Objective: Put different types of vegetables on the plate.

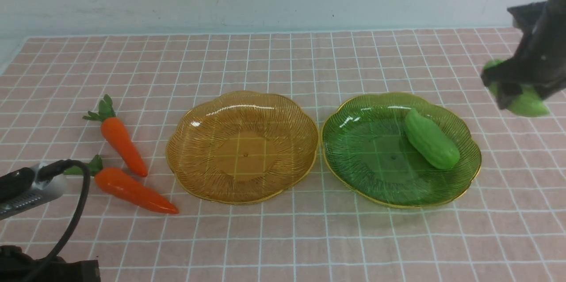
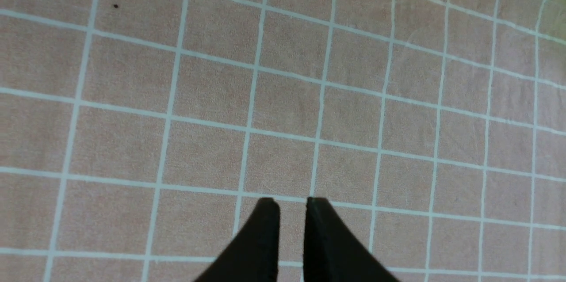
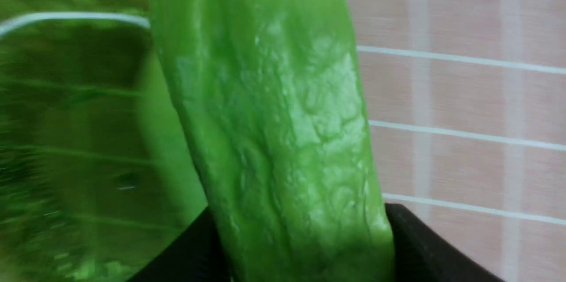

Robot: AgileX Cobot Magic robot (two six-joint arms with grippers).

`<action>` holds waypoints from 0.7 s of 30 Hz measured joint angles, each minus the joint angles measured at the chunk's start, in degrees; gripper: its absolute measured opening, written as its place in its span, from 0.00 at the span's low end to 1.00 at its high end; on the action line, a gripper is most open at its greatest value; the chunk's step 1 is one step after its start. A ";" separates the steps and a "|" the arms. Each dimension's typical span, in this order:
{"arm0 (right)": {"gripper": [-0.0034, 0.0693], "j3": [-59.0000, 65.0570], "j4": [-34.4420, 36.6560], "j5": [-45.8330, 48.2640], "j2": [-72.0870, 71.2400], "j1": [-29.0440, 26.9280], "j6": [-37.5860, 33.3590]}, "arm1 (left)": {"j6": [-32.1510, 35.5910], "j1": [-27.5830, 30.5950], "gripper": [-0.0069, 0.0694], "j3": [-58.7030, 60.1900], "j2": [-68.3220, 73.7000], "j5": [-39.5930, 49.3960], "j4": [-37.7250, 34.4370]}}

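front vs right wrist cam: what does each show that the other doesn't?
Front only: two carrots, the amber plate and the left arm. Right wrist only: the wrinkled skin of the held gourd up close, seated between the black fingers. Both: that gourd in the right gripper, the green plate and the checked cloth.

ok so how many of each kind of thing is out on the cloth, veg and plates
glossy orange toy carrots with green leafy tops: 2
plump light-green toy gourds: 2
ribbed translucent plates, one amber, one green: 2
total: 6
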 joint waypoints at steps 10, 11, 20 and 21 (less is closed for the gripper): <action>0.62 3.40 6.26 0.27 0.51 12.93 -6.20 | -2.35 0.00 0.43 0.00 0.00 -3.13 2.34; 0.65 3.47 5.25 0.40 0.77 13.85 -5.81 | -2.79 0.00 0.46 0.00 0.00 -3.87 2.45; 0.98 3.74 -3.28 0.35 0.73 18.02 2.55 | -5.17 0.00 0.61 0.00 2.74 -9.20 2.50; 0.99 3.82 -3.40 0.35 0.39 18.14 3.20 | -5.53 0.00 0.61 0.00 3.45 -9.78 2.50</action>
